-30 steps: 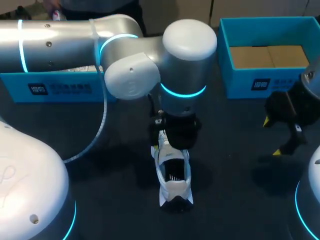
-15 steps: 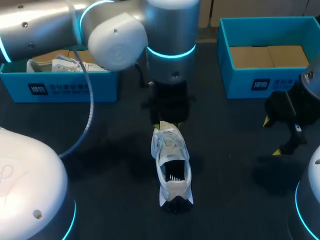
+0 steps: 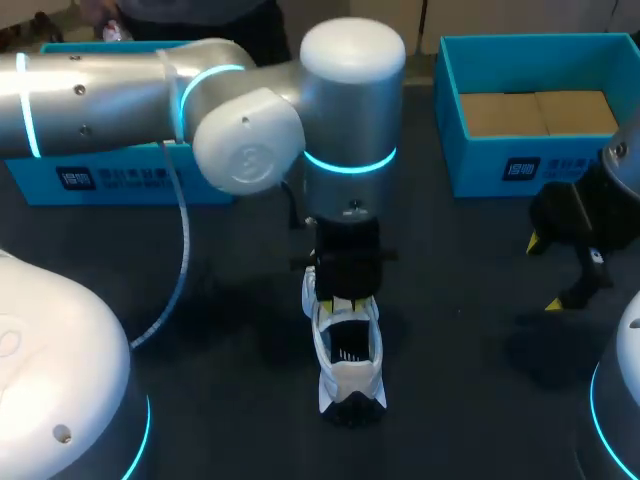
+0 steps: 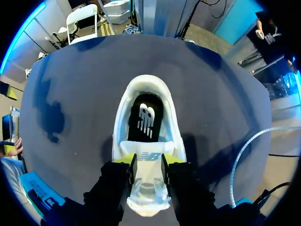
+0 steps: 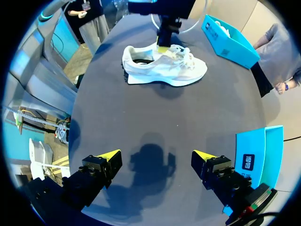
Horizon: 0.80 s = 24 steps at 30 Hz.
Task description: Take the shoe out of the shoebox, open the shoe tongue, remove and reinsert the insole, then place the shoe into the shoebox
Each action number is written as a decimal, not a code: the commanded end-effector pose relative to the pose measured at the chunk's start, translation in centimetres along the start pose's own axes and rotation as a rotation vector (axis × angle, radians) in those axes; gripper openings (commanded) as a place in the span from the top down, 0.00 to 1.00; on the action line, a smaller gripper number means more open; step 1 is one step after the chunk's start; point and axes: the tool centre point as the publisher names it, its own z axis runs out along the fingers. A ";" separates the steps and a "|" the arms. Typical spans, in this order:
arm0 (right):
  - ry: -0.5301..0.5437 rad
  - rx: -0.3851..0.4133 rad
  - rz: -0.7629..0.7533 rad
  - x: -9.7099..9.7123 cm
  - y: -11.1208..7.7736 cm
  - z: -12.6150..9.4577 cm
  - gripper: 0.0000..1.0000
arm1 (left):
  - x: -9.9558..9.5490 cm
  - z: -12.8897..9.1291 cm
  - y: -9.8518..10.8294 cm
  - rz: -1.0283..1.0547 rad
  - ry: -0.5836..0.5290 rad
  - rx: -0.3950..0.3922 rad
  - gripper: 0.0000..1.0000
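Note:
A white shoe [image 3: 346, 362] stands upright on the dark table, heel toward me, and a dark insole [image 4: 145, 118] shows inside it. My left gripper [image 3: 340, 298] comes straight down over the shoe's middle. In the left wrist view its yellow-tipped fingers [image 4: 126, 162] press both sides of the white tongue [image 4: 148, 165], so the left gripper [image 4: 148, 162] is shut on it. My right gripper [image 3: 545, 275] hangs open over bare table to the right, well away from the shoe [image 5: 164, 66]. Nothing is between the right gripper's [image 5: 157, 159] fingers.
A blue shoebox [image 3: 520, 165] with a cardboard floor stands at the back right, close behind my right gripper. A second blue box [image 3: 120, 178] sits at the back left, mostly hidden under my left arm. The same box [image 5: 230, 40] holds another white shoe.
My left gripper drew back toward the shoe's toe, then returned over the tongue. Its fingers closed from wide open onto the tongue. The right arm stayed still.

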 end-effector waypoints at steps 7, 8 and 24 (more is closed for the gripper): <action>-0.001 0.001 -0.001 0.1 0.0 0.1 0.00 | 0.3 -1.1 -0.2 0.005 -0.044 -0.034 0.65; -0.001 0.001 -0.001 0.1 0.0 0.1 0.00 | 0.2 -1.0 -0.3 0.005 -0.045 -0.034 0.65; -0.001 0.001 -0.001 0.1 0.0 0.1 0.00 | 1.2 -2.3 -1.7 -0.014 -0.055 -0.008 0.56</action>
